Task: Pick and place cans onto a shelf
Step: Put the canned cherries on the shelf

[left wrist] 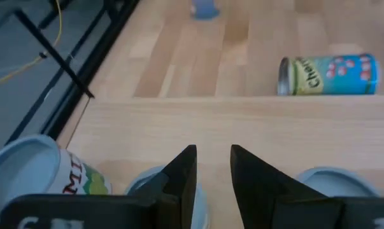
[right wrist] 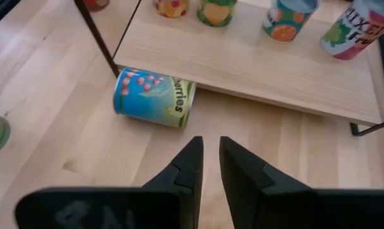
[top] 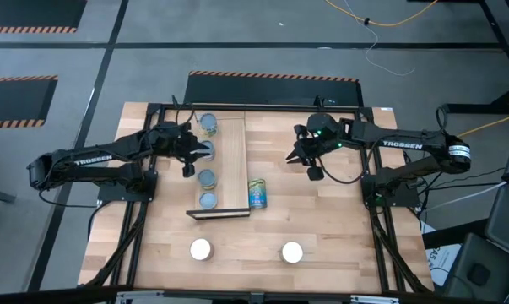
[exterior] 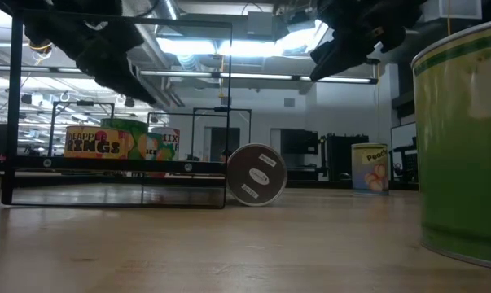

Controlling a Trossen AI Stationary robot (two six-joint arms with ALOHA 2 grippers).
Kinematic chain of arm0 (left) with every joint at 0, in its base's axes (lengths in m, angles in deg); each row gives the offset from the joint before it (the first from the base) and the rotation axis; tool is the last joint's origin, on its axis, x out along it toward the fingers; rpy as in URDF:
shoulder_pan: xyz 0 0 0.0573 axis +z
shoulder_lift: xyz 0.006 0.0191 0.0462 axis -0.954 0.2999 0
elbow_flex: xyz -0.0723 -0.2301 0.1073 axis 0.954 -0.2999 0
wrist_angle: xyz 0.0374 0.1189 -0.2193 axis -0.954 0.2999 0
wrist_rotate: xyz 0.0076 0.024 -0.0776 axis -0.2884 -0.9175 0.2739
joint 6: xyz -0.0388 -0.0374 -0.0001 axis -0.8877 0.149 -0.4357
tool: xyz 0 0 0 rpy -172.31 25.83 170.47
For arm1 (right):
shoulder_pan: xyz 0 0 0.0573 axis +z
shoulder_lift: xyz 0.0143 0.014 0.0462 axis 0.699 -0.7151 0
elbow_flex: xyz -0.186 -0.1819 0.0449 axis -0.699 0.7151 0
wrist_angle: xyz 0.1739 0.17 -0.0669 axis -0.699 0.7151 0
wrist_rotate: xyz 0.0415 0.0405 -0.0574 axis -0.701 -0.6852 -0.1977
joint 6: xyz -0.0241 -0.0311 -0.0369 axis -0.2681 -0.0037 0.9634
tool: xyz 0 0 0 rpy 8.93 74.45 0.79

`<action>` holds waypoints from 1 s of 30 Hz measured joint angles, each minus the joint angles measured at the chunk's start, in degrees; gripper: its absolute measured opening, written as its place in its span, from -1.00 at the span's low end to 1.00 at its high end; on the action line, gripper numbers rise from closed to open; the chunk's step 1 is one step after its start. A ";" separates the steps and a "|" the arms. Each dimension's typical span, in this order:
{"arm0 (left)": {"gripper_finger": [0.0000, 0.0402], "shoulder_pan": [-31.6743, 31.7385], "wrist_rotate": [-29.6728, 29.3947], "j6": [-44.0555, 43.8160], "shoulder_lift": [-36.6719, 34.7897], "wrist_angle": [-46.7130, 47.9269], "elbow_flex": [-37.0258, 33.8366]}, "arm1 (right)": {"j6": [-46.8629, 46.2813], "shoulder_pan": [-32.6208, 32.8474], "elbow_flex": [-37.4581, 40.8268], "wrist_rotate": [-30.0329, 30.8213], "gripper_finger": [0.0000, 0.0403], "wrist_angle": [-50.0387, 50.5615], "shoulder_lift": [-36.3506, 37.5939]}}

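The shelf [top: 230,165] is a light-wood plank on a black frame at the table's middle left. Several cans stand on it in a row along its left side [top: 207,177]. A blue-and-yellow can [top: 257,192] lies on its side on the table against the shelf's right edge; it also shows in the right wrist view [right wrist: 155,97]. My left gripper [left wrist: 212,166] hovers over the shelf above the row of cans, its fingers a narrow gap apart and empty. My right gripper [right wrist: 209,152] is slightly open and empty above the table, to the right of the lying can.
Two white-topped cans [top: 201,249] [top: 292,252] stand on the table near its front edge; one fills the low view's right side [exterior: 465,138]. Another can with a peach label [exterior: 370,168] stands farther back. Bare tabletop lies between the shelf and the right arm.
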 joint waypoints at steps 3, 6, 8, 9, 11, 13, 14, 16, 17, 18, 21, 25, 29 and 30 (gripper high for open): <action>-0.56 -1.31 0.00 -0.02 -1.25 0.06 0.00 | -0.69 0.00 0.00 1.89 -0.71 -0.88 0.00; -0.56 -2.39 -0.21 -0.04 -2.27 0.04 0.00 | -5.58 -0.02 0.00 3.33 -0.71 -2.54 -0.01; -0.56 -2.88 -0.33 -0.02 -2.49 0.06 0.00 | -8.23 -0.04 0.00 4.23 -0.67 -3.82 0.00; -0.56 -3.05 -0.37 -0.02 -2.51 0.04 0.00 | -9.40 -0.04 0.00 4.75 -0.63 -4.49 -0.02; -0.56 -3.36 -0.37 -0.04 -2.51 0.07 0.00 | -11.00 -0.04 0.00 5.35 -0.52 -5.46 -0.02; -0.56 -3.36 -0.40 -0.04 -2.53 0.05 0.00 | -12.28 -0.04 0.00 5.78 -0.37 -6.27 -0.02; -0.56 -3.36 -0.43 -0.06 -2.51 0.05 0.00 | -13.30 -0.02 0.00 6.50 -0.30 -6.87 -0.02; -0.56 -3.34 -0.50 -0.07 -2.51 0.05 0.00 | -15.48 -0.04 0.00 7.43 -0.15 -8.47 -0.02; -0.56 -3.34 -0.53 -0.07 -2.51 0.07 0.00 | -16.47 -0.04 0.00 7.38 -0.08 -9.28 -0.02; -0.56 -3.36 -0.52 -0.07 -2.51 0.05 0.00 | -16.54 -0.04 0.00 7.20 -0.03 -10.10 -0.02; -0.56 -3.34 -0.50 -0.09 -2.51 0.05 0.00 | -16.32 -0.04 0.00 3.64 0.05 -12.36 -0.82; -0.56 -3.34 -0.52 -0.13 -2.51 0.07 0.00 | -16.37 -0.17 0.00 -4.46 0.07 -16.30 -4.53; -0.56 -3.34 -0.48 -0.17 -2.51 0.07 0.00 | -16.27 -0.39 0.00 -9.03 0.07 -20.57 -10.74; -0.56 -3.34 -0.50 -0.17 -2.51 0.07 0.00 | -16.28 -0.55 0.00 -10.11 0.07 -21.57 -12.47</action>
